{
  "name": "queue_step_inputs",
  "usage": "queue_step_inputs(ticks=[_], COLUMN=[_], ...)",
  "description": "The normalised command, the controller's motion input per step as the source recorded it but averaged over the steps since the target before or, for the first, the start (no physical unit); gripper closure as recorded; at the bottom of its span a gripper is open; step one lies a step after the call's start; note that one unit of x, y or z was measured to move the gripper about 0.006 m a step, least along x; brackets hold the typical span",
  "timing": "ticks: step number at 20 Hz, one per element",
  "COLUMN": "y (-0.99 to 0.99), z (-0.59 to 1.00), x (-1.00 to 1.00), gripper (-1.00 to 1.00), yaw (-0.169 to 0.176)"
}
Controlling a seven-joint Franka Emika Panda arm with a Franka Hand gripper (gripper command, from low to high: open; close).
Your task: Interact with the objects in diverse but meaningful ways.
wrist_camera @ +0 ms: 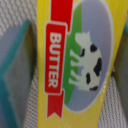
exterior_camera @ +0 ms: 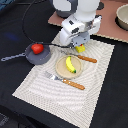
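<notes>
Packet (wrist_camera: 75, 30) (exterior_camera: 80, 49) seen close in the wrist view: flat, yellow, glossy. Carried a red ribbon banner down its length with BUTTER in white capitals. Beside the banner, bore a pale blue-grey oval with a green band and a white cow with black patches. Looked a little blurred at the edges.

Lay straight beneath the gripper (wrist_camera: 67, 55) (exterior_camera: 79, 45), between the two fingers (wrist_camera: 12, 55). Showed in the exterior view only as a small yellow patch poking out under the white hand, low over the striped mat (exterior_camera: 95, 80).

Gripper stood partly spread, one grey-teal finger on each long side of the packet. Left finger sat a small gap away from the yellow edge; right finger showed only as a dim sliver at the other edge. The pads were not pressing on the packet but merely flanking it, and the packet was resting on the mat, not raised off it.

Elsewhere in the exterior view: knife (exterior_camera: 84, 58) just beside the gripper, on the near side. Plate (exterior_camera: 61, 69) with the banana (exterior_camera: 70, 65) a little farther out the same way. Pan (exterior_camera: 30, 56) holding the tomato (exterior_camera: 37, 48) off to the exterior view's left of the gripper. Fork (exterior_camera: 65, 81) beyond the plate, well apart from the gripper.
</notes>
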Motion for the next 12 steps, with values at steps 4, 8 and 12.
queue_step_inputs(ticks=[4,8,12], y=[0.05,-0.08,-0.63], z=[0.39,0.83,1.0], x=[-0.28,-0.39,-0.18], gripper=[1.0,1.0,1.0], yaw=[-0.017,-0.03,-0.003])
